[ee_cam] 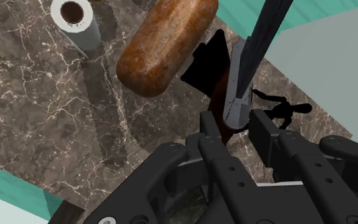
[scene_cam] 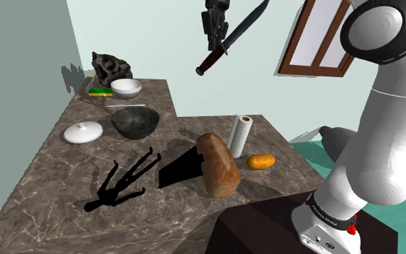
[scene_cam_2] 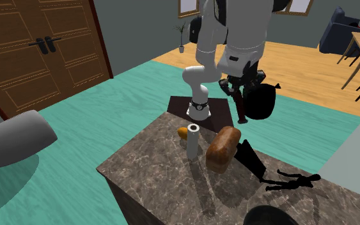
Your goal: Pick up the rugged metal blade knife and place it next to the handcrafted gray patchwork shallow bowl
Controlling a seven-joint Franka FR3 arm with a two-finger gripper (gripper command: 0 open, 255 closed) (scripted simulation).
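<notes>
Gripper (scene_cam: 220, 40) is high over the brown marbled stone counter (scene_cam: 57, 209). Its black fingers (ee_cam: 214, 149) are clamped on the dark-bladed knife (scene_cam: 210, 60), which has a grey guard and a red-brown handle. The grip sits near the guard. The knife is tilted: handle down toward the shoulder view's left, tip up toward its right, well clear of everything below.

Shoulder view, left to right:
- flat white dish with a knobbed lid (scene_cam: 83, 133), near the counter's left edge
- back corner cluster: dark lumpy object (scene_cam: 111, 66), green-and-yellow sponge (scene_cam: 100, 92), round white bowl (scene_cam: 125, 88)
- dark grey shallow bowl (scene_cam: 135, 123), just in front of the white bowl and not touching it
- black human-shaped figure on the bare near stretch — the widest open area, running from the grey bowl forward to the near edge
- brown bread loaf (scene_cam: 218, 164), near the counter edge that faces the dark box stand (scene_cam: 266, 227)
- upright white paper towel roll (scene_cam: 241, 135), just behind the loaf
- small orange rounded item (scene_cam: 260, 161), beside the loaf and close to the right edge
- white arm (scene_cam: 389, 115) rising from the stand, with a brown-framed window (scene_cam: 324, 40) behind it

Second exterior view: brown panelled double doors (scene_cam_2: 38, 51) at far left — teal floor (scene_cam_2: 121, 121) between them and the counter.
</notes>
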